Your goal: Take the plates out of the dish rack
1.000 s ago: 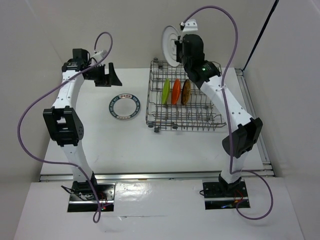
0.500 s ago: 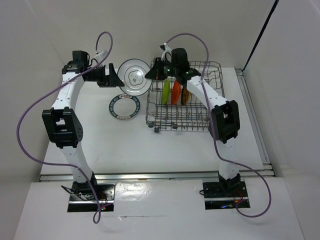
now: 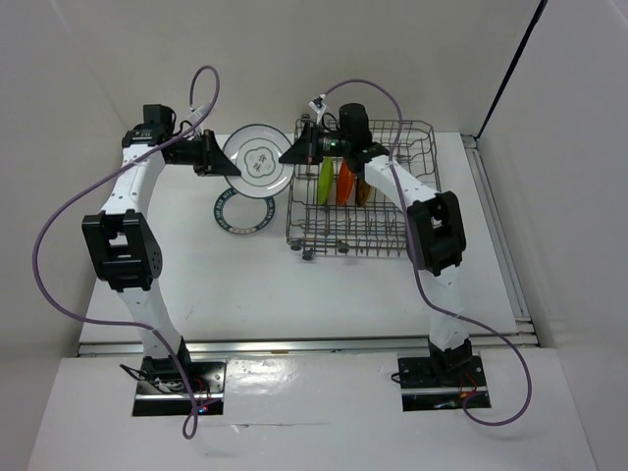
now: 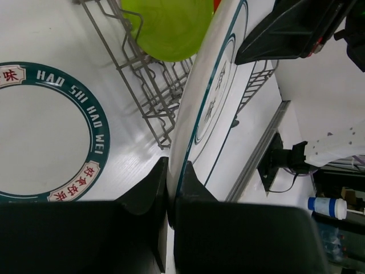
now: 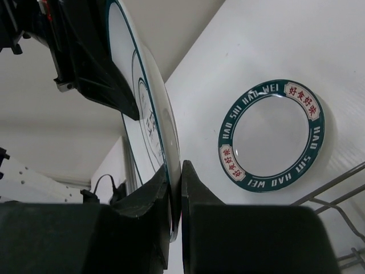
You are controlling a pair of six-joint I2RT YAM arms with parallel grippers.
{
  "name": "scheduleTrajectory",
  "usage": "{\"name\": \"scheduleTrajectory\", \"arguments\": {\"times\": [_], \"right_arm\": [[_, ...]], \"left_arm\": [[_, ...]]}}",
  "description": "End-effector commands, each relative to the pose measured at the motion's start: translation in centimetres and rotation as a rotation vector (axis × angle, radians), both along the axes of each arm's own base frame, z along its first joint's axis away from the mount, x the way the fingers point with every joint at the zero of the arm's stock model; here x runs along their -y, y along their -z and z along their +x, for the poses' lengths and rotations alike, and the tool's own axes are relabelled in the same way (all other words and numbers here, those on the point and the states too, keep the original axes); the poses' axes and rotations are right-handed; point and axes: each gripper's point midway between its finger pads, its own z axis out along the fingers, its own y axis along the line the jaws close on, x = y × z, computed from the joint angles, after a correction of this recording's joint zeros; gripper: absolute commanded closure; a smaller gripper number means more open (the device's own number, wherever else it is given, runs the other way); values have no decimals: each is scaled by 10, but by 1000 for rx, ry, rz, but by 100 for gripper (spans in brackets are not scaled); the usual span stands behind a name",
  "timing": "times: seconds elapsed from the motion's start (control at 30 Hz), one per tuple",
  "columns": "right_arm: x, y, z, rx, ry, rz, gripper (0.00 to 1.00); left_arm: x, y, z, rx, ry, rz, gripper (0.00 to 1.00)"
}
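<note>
A white plate with a grey line drawing (image 3: 260,160) hangs in the air left of the dish rack (image 3: 392,231), held from both sides. My left gripper (image 3: 228,167) is shut on its left rim (image 4: 173,171). My right gripper (image 3: 290,155) is shut on the opposite rim (image 5: 175,171). In the rack stand three plates on edge: lime green (image 3: 325,180), orange (image 3: 343,182) and patterned yellow-brown (image 3: 364,186). A white plate with a dark blue rim (image 3: 243,211) lies flat on the table under the held plate, and shows in the left wrist view (image 4: 45,131) and the right wrist view (image 5: 271,134).
The rack's wire tines (image 4: 148,97) stand close to the right of the held plate. A white wall rises just behind both grippers. A metal rail (image 3: 496,226) runs along the table's right edge.
The right arm swung the white plate from high behind the rack down to its left. The left gripper, open before, has shut on the plate's other rim.
</note>
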Motion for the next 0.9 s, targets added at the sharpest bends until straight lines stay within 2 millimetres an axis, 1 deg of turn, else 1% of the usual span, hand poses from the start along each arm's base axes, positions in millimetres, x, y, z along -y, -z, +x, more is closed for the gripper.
{"name": "scheduleTrajectory", "arguments": {"times": [0.0,0.03,0.07,0.1,0.13,0.17,0.2,0.23,0.27,0.3,0.33,0.37,0.4,0.43,0.47,0.5,0.53,0.57,0.6,0.63,0.67,0.7,0.73,0.77,0.8,0.83,0.87], "right_arm": [[-7,-34,-15,78,-70,45,96],[-7,-35,-16,81,-71,39,89],[-5,-35,-12,90,-51,19,69],[-6,-40,-11,120,-53,20,54],[1,-42,-5,118,-19,-4,44],[4,-47,-3,149,3,-22,37],[11,-56,5,169,43,-35,33],[16,-54,14,167,112,-66,31],[27,-63,17,180,153,-88,29],[39,-68,24,192,202,-105,29],[43,-73,26,201,231,-118,29],[57,-79,30,207,298,-144,29],[67,-84,34,228,330,-162,29],[71,-87,35,239,351,-177,29],[77,-87,36,242,387,-206,29],[83,-94,35,271,409,-226,29],[89,-97,36,280,435,-246,28],[100,-102,37,290,496,-279,28],[105,-104,38,304,520,-294,28],[111,-97,37,307,537,-331,27],[120,-95,40,308,585,-363,27],[130,-101,39,321,608,-370,27],[131,-94,37,318,601,-387,27],[132,-92,35,314,600,-390,26],[130,-87,33,321,580,-394,26],[130,-90,29,323,571,-388,26],[131,-91,26,323,570,-388,26]], "left_arm": [[-11,-8,5,65,-17,22,100],[-15,-6,3,45,-27,8,100],[-19,-7,4,32,-44,1,100],[-23,-3,3,11,-59,-5,100],[-35,4,5,-9,-85,-7,100],[-42,9,7,-30,-106,-15,100],[-48,12,6,-52,-125,-22,100],[-56,18,9,-64,-146,-17,100],[-67,29,9,-108,-186,-9,100],[-76,40,11,-129,-233,57,100],[-79,51,8,-167,-241,85,100],[-81,51,8,-158,-239,105,100],[-78,57,9,-154,-216,114,100],[-77,68,5,-193,-213,109,100],[-77,73,6,-204,-212,108,100],[-76,81,4,-227,-210,105,100],[-78,96,3,-274,-214,112,100],[-75,104,1,-291,-200,125,100],[-75,108,1,-305,-199,124,100],[-76,112,4,-299,-191,129,100],[-76,123,2,-326,-181,129,100],[-72,126,4,-329,-170,130,96],[-72,126,2,-335,-154,136,93],[-66,135,1,-355,-129,140,90],[-65,140,1,-365,-115,158,87],[-59,141,2,-356,-90,182,86],[-60,148,-1,-384,-90,189,84]]}}
